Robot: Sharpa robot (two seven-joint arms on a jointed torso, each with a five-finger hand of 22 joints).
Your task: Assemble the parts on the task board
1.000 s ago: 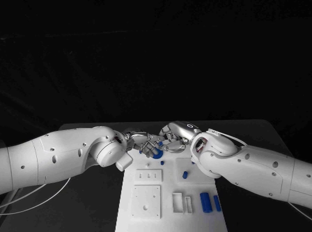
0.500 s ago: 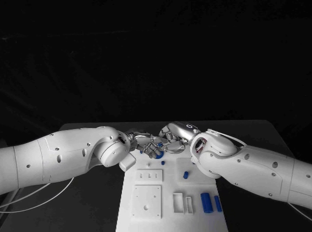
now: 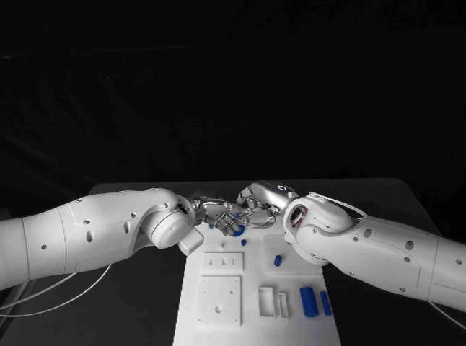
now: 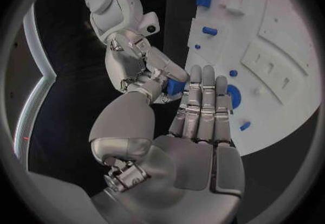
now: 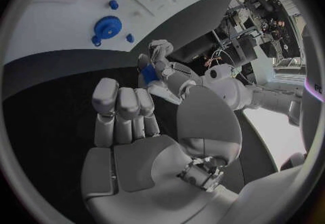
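Two silver hands close together just below the middle of the head view, over the far end of the white task board (image 3: 296, 317). On the left of that meeting point, the left hand (image 3: 210, 211), fingers (image 4: 203, 99) straight and pressed side by side in its own wrist view, thumb curved round toward them. Between thumb tip and the nearest fingertip, a small blue part (image 4: 175, 86), pinched there and lifted clear of the board. On the right of the meeting point, the right hand (image 3: 259, 205), fingers (image 5: 122, 99) curled inward in its wrist view, knuckles just beside the same small blue part (image 5: 148, 75). Cannot tell whether this hand also grips or merely touches the piece. Directly below the hands in the head view, lying flat on the board, a blue gear (image 3: 234, 230), also seen from the left wrist (image 4: 233, 95) and the right wrist (image 5: 106, 26), with small blue studs near it. Farther down, right of the frame's centre, one short blue piece (image 3: 278, 260) on the board. Toward the lower right, two blue pegs (image 3: 307, 299) side by side, just beside pale upright blocks. Beneath it all, the black table (image 3: 399, 194).
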